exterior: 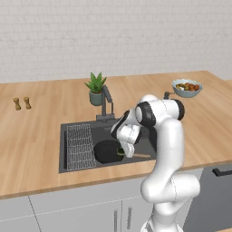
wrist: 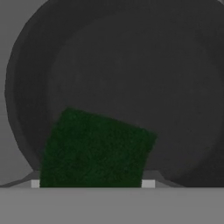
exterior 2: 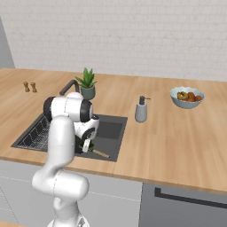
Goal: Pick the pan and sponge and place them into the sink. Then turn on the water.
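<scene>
**Ann:** Why is the hand (exterior: 128,152) down low inside the sink (exterior: 72,163)?

**Ben:** It has the sponge (wrist: 94,148) with it. The sponge is the dark green block right at the tips of the hand, between its 2 fingers.

**Ann:** Is the hand squeezing the sponge?

**Ben:** I cannot tell. The fingers sit about as wide as the sponge, so it could be a soft hold or it could be letting go.

**Ann:** Where is the pan (exterior: 108,151)?

**Ben:** It lies flat in the sink, right under the hand. Its wooden handle (exterior: 138,155) sticks out past the hand, toward the side away from the wire rack (exterior: 80,146).

**Ann:** So why is the sponge above the pan?

**Ben:** I think the pan takes up that part of the sink, so the sponge will land in it or just beside it. Both things end up in the sink that way.

**Ann:** And the water?

**Ben:** No blue stream comes from the tap (exterior: 107,102) behind the hand. I think that job is not yet done
</scene>
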